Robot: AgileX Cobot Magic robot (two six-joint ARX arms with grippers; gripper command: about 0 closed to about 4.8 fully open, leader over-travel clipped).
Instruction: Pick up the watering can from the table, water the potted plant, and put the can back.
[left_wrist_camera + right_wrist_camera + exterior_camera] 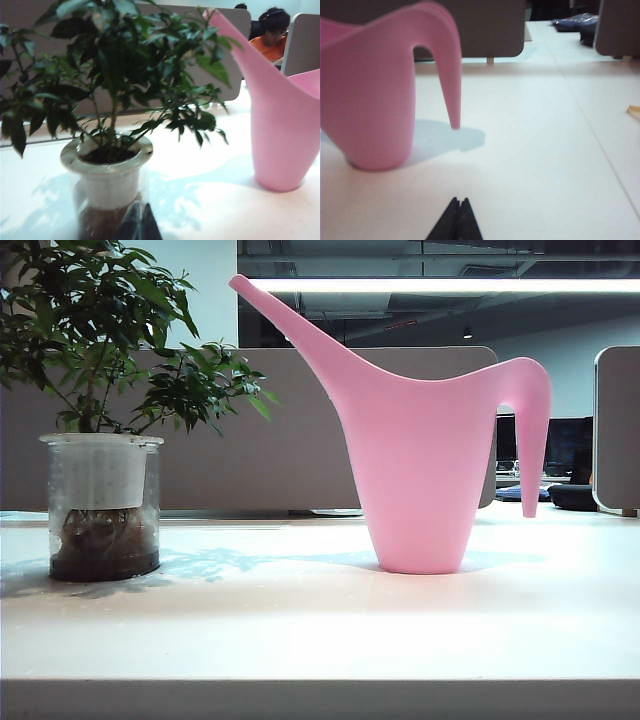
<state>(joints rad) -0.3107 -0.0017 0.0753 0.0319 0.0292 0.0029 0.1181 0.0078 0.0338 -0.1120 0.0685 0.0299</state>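
While the can (420,470) stands upright on the table (320,625), neither arm shows in the exterior view. Its spout rises toward the plant (100,420), and the spout's tip hangs above the plant's outer leaves on the can's side. Its hook handle points away from the plant and ends clear of the tabletop. The plant sits on the table well apart from the can, in a clear pot with a white liner and dark soil at the bottom.

The left gripper (138,222) hovers well above the table, back from the plant's pot, on the side away from the partition. Its two dark fingers are pressed together with nothing between them. From that wrist the can (285,135) stands off to one side of the plant (110,100).

The right gripper (455,222) is low above the bare table (545,150), near the can (370,100) on its handle side and apart from it. Its fingers meet in a closed point, empty. A person (272,35) in orange sits beyond the partition.
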